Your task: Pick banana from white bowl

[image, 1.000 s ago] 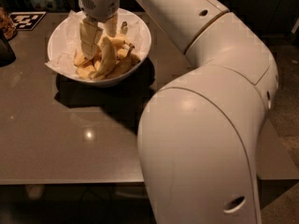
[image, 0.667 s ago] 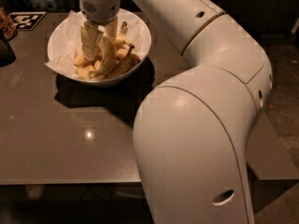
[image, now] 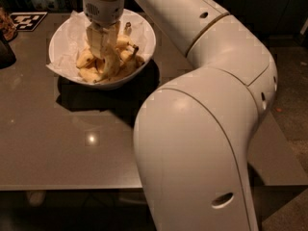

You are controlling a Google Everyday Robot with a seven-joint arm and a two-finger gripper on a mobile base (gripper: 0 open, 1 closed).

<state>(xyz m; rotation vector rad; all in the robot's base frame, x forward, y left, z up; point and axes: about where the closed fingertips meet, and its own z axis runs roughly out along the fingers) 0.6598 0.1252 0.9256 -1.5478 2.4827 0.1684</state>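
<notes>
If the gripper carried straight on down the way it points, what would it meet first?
The bananas in the white bowl, directly under the gripper. It may be touching them; depth is unclear.

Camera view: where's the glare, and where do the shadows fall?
Camera view: one small glare spot on the table, front left; the bowl throws a dark shadow toward the camera; the background is nearly black; the pale arm fills the right half; the gripper is down inside the bowl.

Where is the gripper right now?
The gripper is at the upper left of the camera view, down inside the white bowl among the bananas, near the table's far edge.
</notes>
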